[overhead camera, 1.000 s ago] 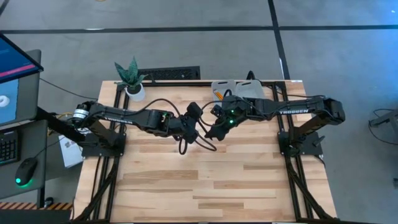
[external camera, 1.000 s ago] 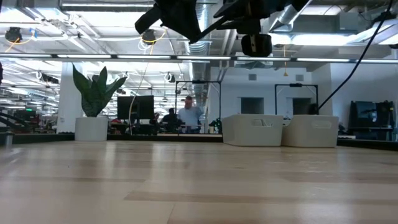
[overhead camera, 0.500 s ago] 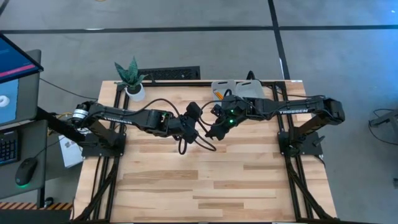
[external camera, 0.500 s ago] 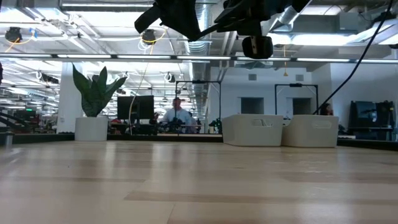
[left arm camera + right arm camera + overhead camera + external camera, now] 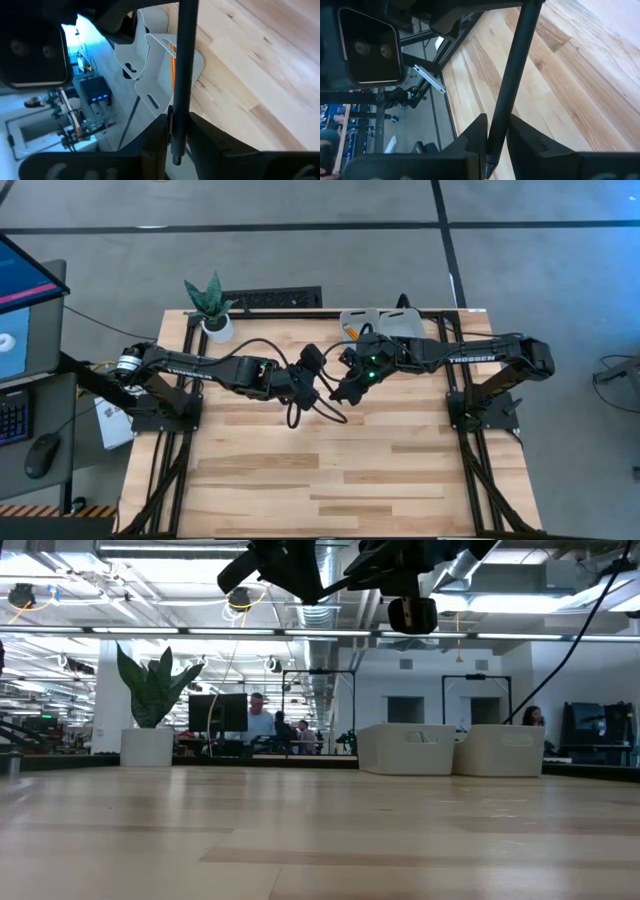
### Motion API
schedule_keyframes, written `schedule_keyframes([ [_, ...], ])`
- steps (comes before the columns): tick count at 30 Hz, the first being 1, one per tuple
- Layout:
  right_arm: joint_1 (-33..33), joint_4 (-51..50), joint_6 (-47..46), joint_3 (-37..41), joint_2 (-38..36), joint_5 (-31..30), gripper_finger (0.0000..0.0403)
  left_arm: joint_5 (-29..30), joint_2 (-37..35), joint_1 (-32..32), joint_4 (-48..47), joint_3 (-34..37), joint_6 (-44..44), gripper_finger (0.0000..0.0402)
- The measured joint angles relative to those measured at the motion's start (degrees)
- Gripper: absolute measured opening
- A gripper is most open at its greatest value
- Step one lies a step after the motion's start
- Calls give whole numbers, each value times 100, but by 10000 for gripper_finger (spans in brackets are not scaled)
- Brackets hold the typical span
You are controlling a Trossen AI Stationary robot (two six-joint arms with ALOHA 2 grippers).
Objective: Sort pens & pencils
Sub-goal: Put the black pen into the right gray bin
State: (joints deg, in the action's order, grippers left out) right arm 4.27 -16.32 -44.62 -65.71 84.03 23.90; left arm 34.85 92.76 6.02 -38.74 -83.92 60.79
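High view: both end effectors meet above the tabletop's rear middle, left (image 5: 318, 392) and right (image 5: 340, 392) each clamped on one pen (image 5: 182, 75) (shared); of two bins (image 5: 385, 324) behind, the left one holds pencils (image 5: 173, 62).

Only readable text I could spot was the white "TROSSEN" lettering on the right arm (image 5: 470, 359) in the overhead shot. The left arm (image 5: 190, 364) had a similar white mark, but it was too small to make out.

bare tabletop (image 5: 340, 470) below raised arms
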Motion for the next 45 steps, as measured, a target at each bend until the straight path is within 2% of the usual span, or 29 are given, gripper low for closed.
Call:
schedule_keyframes([
  [5,0,22,7,0,0,4,82,-2,9,0,6,0,346,62],
  [15,-2,19,15,0,0,8,82,-16,10,0,-7,0,130,64],
  [21,-14,74,87,-23,-10,72,76,-137,30,-7,-35,13,-151,101],
  [28,-8,44,46,-22,-9,26,73,-140,28,-4,-31,13,-73,134],
  [33,-5,27,28,-20,-9,22,73,-86,25,-4,-28,13,-62,137],
  [39,-7,22,13,-15,-9,23,73,336,-19,-6,-41,13,-155,137],
  [45,-4,-11,13,-13,-9,24,74,185,-307,-31,-174,11,-337,137],
])
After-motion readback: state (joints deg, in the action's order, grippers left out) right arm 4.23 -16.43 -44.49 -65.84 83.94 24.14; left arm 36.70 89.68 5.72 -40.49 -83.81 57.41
